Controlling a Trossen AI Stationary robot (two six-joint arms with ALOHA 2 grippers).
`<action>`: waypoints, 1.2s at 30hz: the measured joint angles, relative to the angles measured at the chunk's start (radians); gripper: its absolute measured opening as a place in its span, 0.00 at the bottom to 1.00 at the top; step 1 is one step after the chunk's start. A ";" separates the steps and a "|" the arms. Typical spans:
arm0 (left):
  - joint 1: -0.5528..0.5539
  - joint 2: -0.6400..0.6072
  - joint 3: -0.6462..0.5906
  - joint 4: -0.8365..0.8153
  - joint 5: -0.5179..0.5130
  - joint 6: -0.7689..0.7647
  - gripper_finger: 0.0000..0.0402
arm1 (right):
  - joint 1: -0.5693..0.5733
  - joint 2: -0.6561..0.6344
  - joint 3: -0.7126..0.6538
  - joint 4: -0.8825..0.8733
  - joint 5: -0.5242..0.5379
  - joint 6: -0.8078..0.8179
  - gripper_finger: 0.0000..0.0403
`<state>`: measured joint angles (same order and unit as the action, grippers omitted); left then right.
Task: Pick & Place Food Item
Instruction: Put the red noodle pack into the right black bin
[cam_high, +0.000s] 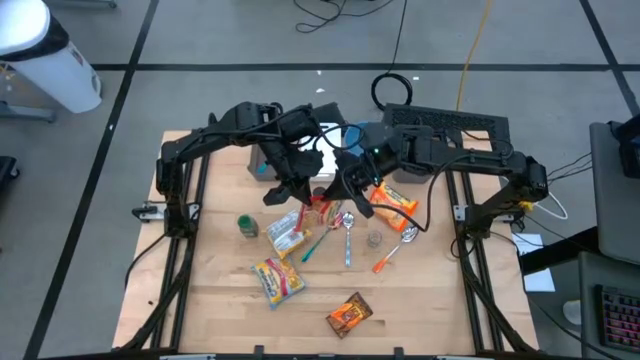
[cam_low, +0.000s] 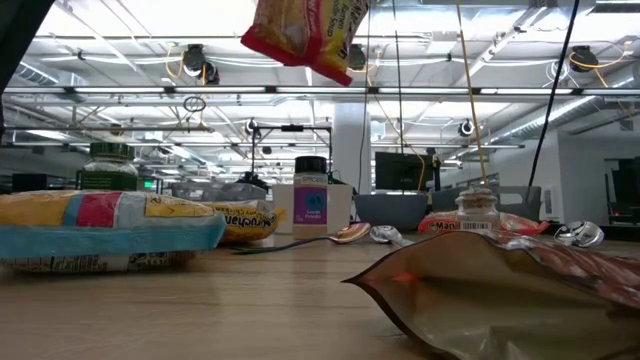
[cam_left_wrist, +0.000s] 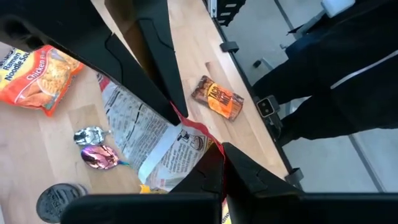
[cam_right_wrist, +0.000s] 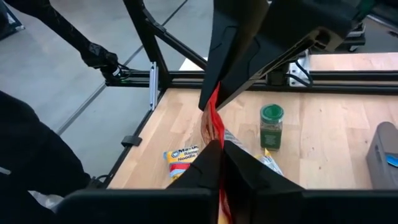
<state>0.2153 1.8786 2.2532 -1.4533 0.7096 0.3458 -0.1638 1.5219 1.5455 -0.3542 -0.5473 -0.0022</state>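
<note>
Above the middle of the bench (cam_high: 220, 300), the left hand (cam_high: 305, 197) and right hand (cam_high: 335, 195) each pinch the same edge of the noodle packet (cam_left_wrist: 149, 140), lifted clear of the wood, both clenched tight.

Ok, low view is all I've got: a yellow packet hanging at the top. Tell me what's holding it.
Observer: Both arms. The left gripper and right gripper are shut on the red edge of the packet, fingertips facing each other.
Operator: Tell me what lies under it.
Observer: Another noodle packet and a spoon, flat on the table.
Operator: Give me the nearest upright thing.
Observer: A green-lidded jar, standing on the left arm's side of those.
</note>
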 joint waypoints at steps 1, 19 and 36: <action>0.000 0.000 0.000 0.000 -0.005 0.000 0.02 | 0.000 0.000 0.000 0.000 0.001 0.002 0.00; 0.056 0.000 0.000 0.000 -0.083 -0.080 0.26 | -0.025 -0.049 0.000 -0.014 0.080 0.010 0.00; 0.164 -0.090 0.092 -0.018 -0.158 -0.063 0.57 | -0.222 -0.150 0.002 -0.273 0.125 -0.084 0.00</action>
<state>0.3798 1.7883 2.3451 -1.4714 0.5516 0.2827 -0.3857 1.3716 1.5475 -0.6268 -0.4218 -0.0860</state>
